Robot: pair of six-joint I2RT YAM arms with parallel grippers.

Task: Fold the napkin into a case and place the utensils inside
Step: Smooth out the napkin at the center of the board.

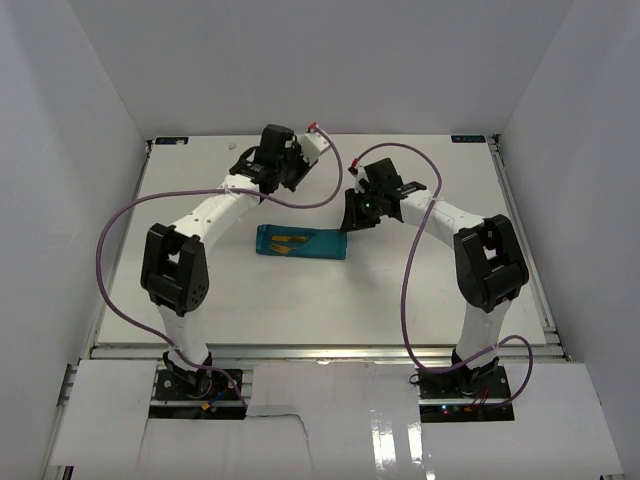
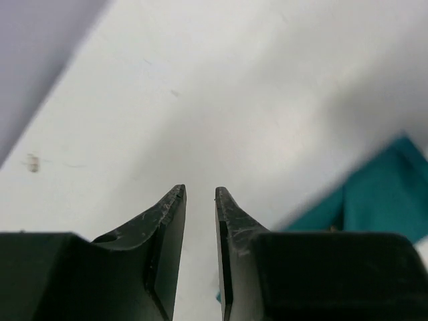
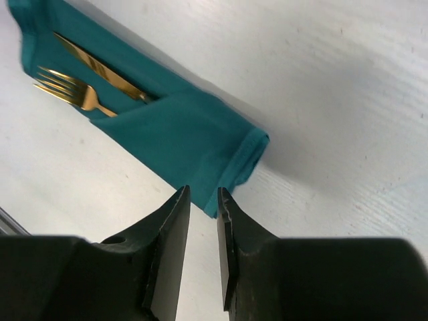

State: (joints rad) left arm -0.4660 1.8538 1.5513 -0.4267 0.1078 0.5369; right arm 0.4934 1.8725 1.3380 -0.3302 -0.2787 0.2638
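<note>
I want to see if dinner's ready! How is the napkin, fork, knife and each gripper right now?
Napkin: folded into a pocket, lying flat.
Fork: tucked in the pocket, prongs sticking out.
Knife: tucked in beside the fork, blade showing.
Left gripper: nearly shut, empty.
Right gripper: nearly shut, empty.

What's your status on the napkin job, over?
Left gripper, right gripper: nearly shut, empty. Napkin folded into case, knife and fork tucked in, heads showing. Nothing in the way.

Seemingly free table (image 1: 300, 300) before napkin (image 1: 322, 243)
</note>
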